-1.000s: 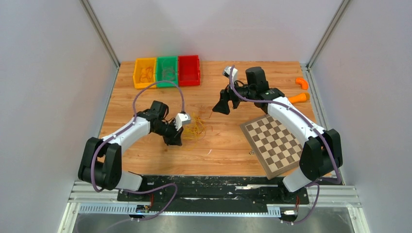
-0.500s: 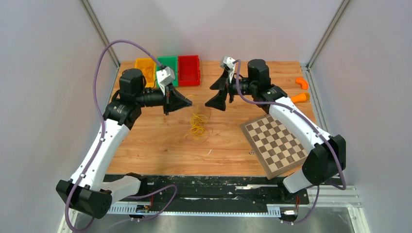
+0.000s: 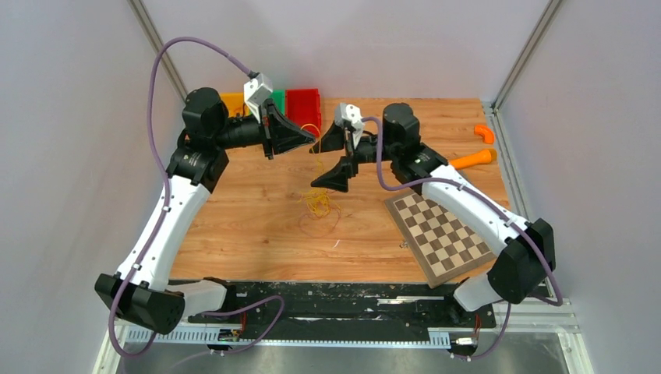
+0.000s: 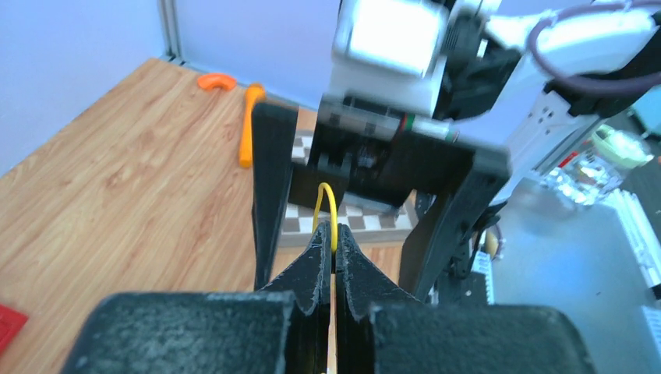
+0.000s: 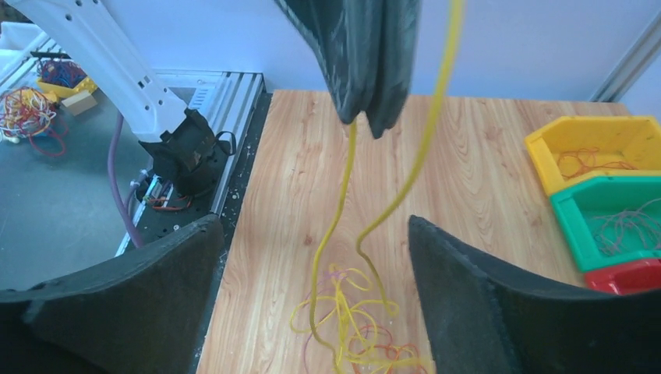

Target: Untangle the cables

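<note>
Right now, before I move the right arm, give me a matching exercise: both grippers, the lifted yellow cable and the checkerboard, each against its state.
Column 1:
1 left gripper
2 right gripper
3 yellow cable
4 checkerboard

Column 2:
A lying flat, untouched
B open
C shut, gripping
D hanging down from closed jaws

Pairs: 1-C, 2-B, 3-D, 4-A

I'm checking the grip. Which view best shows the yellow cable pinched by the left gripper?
Right wrist: the yellow cable hangs in two strands from the shut left gripper to the tangle. Left wrist shows only a small loop past the jaws; top external, a faint thread.
</note>
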